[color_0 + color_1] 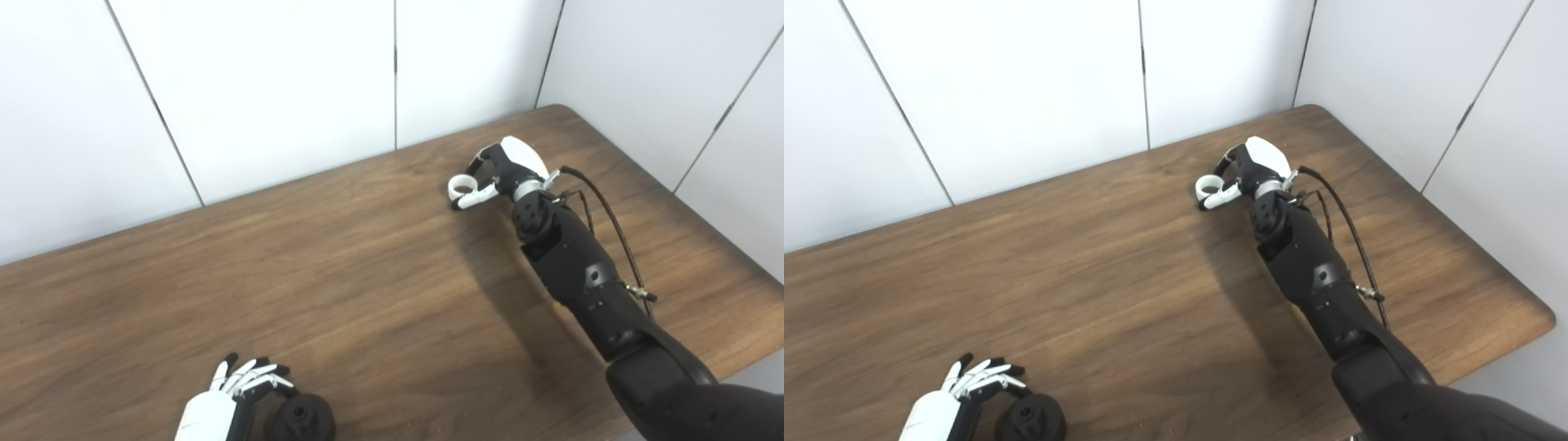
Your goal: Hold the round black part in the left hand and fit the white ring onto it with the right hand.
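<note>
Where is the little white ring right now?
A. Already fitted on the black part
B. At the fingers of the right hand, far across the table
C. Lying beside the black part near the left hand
B: the white ring sits at the right hand, far from the black part beside the left hand.

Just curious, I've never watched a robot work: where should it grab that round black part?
Probably around the rounded outer rim of the black part, coming from its left, where the left hand already sits, fingers apart. That leaves its top centre free for the white ring.
</note>
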`<state>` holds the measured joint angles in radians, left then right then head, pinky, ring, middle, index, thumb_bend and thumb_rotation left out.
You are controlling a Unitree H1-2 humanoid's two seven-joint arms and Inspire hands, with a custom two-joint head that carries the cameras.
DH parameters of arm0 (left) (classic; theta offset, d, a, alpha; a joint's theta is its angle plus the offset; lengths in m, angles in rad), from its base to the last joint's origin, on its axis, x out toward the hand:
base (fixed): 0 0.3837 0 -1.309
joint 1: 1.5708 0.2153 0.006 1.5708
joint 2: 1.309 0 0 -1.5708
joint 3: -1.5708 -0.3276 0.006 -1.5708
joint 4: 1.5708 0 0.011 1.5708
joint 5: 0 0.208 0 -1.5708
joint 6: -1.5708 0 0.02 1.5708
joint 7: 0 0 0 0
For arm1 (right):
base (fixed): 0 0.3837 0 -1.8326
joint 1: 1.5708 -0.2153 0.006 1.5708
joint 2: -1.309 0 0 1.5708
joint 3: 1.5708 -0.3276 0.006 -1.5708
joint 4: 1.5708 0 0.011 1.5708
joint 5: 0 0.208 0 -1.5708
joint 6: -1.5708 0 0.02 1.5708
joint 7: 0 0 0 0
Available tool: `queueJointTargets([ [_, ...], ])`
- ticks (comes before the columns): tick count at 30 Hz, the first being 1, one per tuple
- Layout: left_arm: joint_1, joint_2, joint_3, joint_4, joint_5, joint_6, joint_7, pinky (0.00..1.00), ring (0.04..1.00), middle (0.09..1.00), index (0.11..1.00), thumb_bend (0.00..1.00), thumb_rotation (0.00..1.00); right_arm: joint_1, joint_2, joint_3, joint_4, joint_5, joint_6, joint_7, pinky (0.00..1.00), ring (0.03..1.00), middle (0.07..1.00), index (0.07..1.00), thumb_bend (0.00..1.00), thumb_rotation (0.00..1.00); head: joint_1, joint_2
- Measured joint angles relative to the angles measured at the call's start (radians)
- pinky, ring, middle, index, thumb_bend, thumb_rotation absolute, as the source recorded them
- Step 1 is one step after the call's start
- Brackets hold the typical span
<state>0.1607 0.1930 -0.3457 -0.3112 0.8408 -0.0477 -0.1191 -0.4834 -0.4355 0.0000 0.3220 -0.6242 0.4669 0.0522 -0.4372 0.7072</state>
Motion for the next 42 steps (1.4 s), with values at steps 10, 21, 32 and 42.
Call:
queueJointTargets([
  [10, -0.001, -0.024, -0.01, 0.0, 0.036, 0.008, 0.0, 0.98, 0.865, 0.764, 0.484, 0.52, 0.05, 0.076, -0.037, 0.044, -0.241, 0.063, 0.002, 0.122, 0.99, 0.942, 0.831, 0.484, 0.52, 0.14, 0.146, 0.037],
  [21, 0.001, -0.067, -0.047, 0.002, 0.074, 0.04, 0.001, 1.0, 0.885, 0.777, 0.484, 0.52, 0.05, 0.145, -0.017, 0.092, -0.528, 0.008, 0.006, 0.307, 0.92, 0.892, 0.797, 0.482, 0.52, 0.13, 0.314, 0.087],
  [32, -0.003, -0.088, -0.068, 0.002, 0.107, 0.066, -0.001, 1.0, 0.897, 0.781, 0.484, 0.52, 0.05, 0.243, 0.08, 0.025, -0.82, -0.04, 0.008, 0.584, 0.91, 0.896, 0.809, 0.482, 0.52, 0.13, 0.38, 0.127],
  [42, -0.01, -0.092, -0.08, 0.001, 0.129, 0.078, -0.005, 1.0, 0.895, 0.777, 0.484, 0.52, 0.05, 0.3, 0.217, -0.009, -1.029, -0.168, 0.008, 0.885, 0.9, 0.911, 0.835, 0.482, 0.52, 0.13, 0.399, 0.156],
])
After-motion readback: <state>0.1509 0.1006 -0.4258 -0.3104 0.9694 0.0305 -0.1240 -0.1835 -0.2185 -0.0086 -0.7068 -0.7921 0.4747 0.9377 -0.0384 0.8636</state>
